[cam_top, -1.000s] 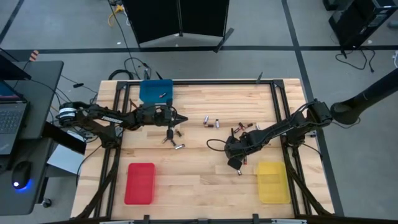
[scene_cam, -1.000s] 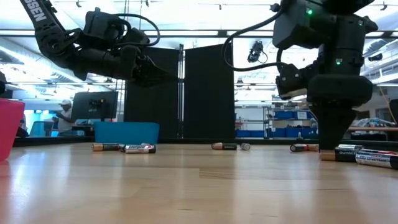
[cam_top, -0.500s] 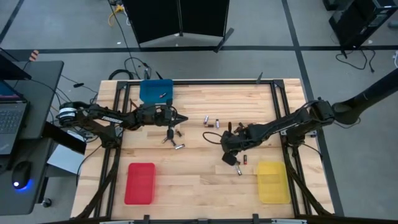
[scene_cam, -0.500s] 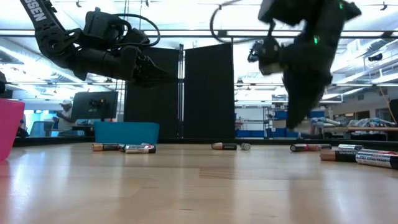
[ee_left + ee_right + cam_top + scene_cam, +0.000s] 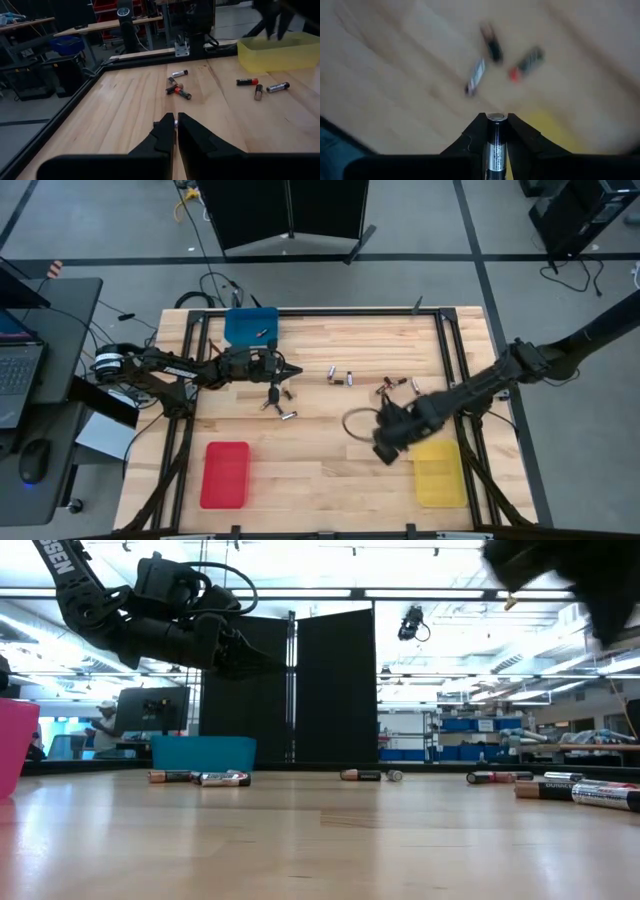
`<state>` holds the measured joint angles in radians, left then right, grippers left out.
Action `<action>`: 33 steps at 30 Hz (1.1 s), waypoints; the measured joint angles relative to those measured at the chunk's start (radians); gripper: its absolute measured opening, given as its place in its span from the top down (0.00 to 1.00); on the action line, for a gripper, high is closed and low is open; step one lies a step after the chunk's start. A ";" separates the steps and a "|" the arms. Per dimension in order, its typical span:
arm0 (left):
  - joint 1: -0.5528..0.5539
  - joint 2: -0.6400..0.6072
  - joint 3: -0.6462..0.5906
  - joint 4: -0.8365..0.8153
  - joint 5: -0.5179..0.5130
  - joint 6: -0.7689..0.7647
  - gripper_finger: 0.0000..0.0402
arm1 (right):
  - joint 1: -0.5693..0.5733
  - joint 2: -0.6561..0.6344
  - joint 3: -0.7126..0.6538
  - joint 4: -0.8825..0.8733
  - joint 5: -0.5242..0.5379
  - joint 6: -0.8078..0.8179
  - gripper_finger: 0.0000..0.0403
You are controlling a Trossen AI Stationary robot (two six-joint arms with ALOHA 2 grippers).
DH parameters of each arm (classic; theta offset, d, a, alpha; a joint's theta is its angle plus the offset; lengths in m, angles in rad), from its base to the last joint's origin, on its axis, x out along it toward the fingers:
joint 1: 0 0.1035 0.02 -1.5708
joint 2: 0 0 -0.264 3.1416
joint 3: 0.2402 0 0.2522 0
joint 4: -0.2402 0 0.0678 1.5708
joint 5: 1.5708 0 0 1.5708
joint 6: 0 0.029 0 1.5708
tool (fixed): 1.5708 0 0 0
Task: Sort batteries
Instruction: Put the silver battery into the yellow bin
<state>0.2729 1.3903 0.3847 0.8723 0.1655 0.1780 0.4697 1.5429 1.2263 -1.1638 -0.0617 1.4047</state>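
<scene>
Several small batteries lie loose on the wooden table, some at mid-table and some at the right. My right gripper hangs high over the table beside the yellow tray, pointing down and shut on a black battery. My left gripper waits level above the table's far left, near the blue tray. Its fingers are shut, with a tiny pale speck between the tips that I cannot identify. My right gripper pinches the black battery between its two fingers, which lie along its length. The battery's silvery end sticks out just past the fingertips and points down at the table. The battery is lifted clear, with other batteries lying far below it.
A red tray sits at the near left and the blue tray at the far left. A few more batteries lie near my left gripper. Black frame rails border the table. Bare wood lies between the red and yellow trays.
My right gripper has risen from the table surface to high above it with the battery between its fingers. It has shifted toward the near edge and the yellow tray, and its wrist has rolled as it rose.
</scene>
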 joint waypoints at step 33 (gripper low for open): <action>0.000 0.000 0.000 0.043 0.023 -0.051 0.93 | 0.379 0.005 -0.465 0.384 -0.048 0.914 0.85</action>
<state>0.2729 1.3903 0.3847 0.9149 0.1883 0.1272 0.8490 1.5475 0.7609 -0.7795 -0.1101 2.3184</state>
